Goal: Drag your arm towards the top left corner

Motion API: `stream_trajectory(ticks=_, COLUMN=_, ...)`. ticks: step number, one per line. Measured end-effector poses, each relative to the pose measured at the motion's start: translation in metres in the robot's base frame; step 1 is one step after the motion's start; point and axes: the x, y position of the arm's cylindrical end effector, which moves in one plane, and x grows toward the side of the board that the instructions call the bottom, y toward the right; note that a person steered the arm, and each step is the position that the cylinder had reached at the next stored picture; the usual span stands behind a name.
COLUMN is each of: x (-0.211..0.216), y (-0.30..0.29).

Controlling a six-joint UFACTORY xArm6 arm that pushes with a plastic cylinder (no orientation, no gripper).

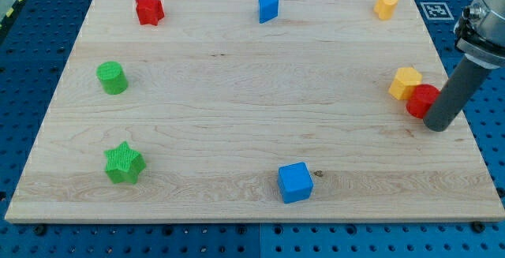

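My tip [436, 125] rests on the wooden board [237, 92] near its right edge, just right of and touching a red block [421, 100]. A yellow block [405, 83] sits against that red block on its upper left. The board's top left corner holds a red star [148, 10]. A blue triangle [267, 8] lies at the top middle and a yellow block [386, 5] at the top right. A green cylinder [112, 77] and a green star [124, 163] are on the left side. A blue cube [295, 182] is at the bottom middle.
The board lies on a blue perforated table [31, 69]. A black-and-white marker tag [433, 9] sits off the board at the top right. The arm's grey body [483, 29] enters from the view's right edge.
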Motion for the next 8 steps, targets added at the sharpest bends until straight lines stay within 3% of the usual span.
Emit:
stream_trajectory(ticks=2, x=-0.001, y=-0.039)
stream_trajectory(ticks=5, x=-0.106, y=-0.227)
stream_trajectory(ticks=8, x=-0.195, y=-0.474)
